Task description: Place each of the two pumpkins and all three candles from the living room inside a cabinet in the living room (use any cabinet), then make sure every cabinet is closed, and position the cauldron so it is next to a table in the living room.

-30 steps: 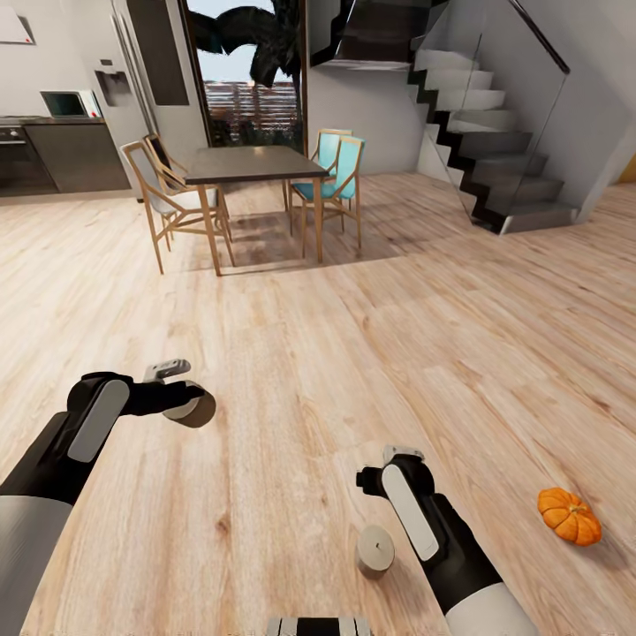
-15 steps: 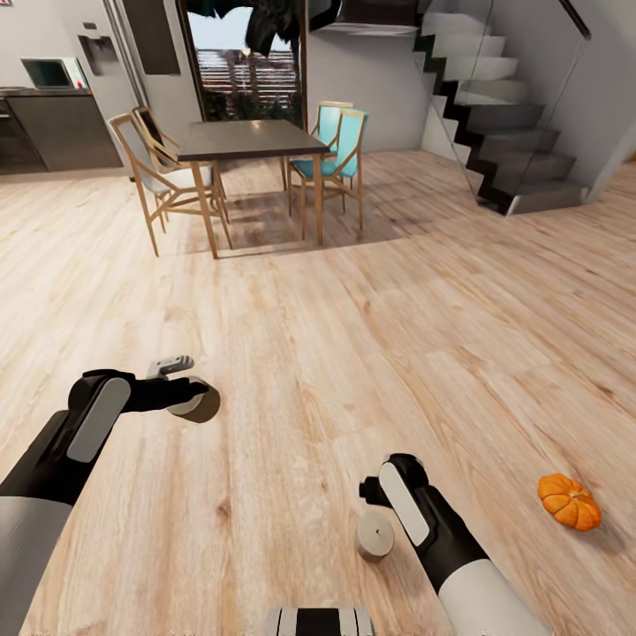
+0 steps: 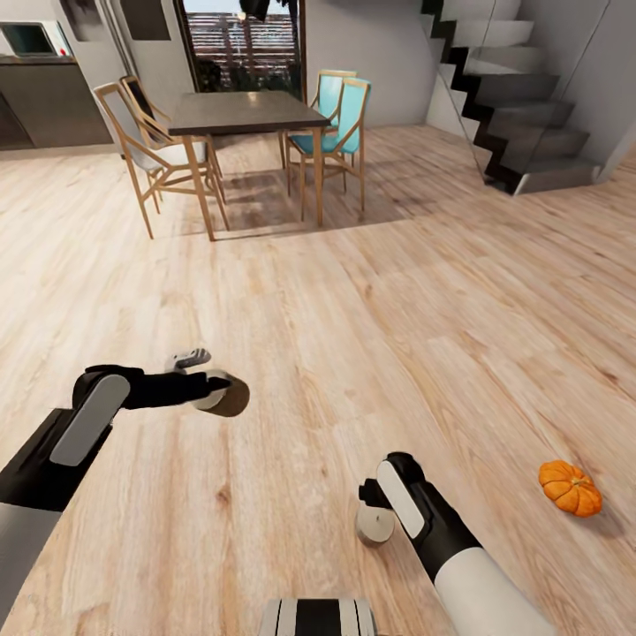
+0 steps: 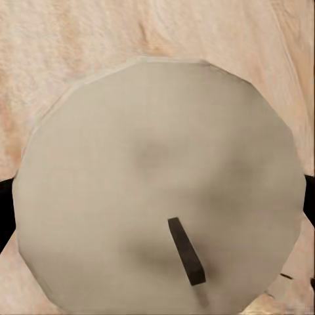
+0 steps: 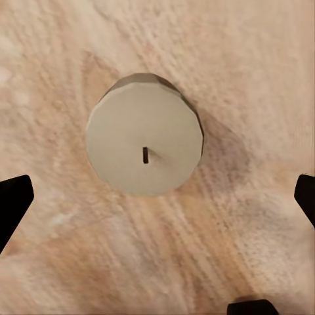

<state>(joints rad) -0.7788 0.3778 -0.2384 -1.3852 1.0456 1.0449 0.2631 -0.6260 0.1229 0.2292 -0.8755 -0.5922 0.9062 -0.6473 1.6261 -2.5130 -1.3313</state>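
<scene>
One candle (image 3: 377, 525) stands upright on the wood floor (image 3: 353, 336) directly under our right gripper (image 5: 157, 197), whose fingers are spread wide on either side of it, not touching. Our left gripper (image 3: 212, 389) pinches a second candle (image 4: 157, 190) above the floor. A pumpkin (image 3: 571, 488) lies on the floor to the right, well apart.

Bare wood floor (image 3: 353, 353) lies open all around; only the dining table (image 3: 243, 115) and chairs (image 3: 340, 132) block at twelve o'clock.
</scene>
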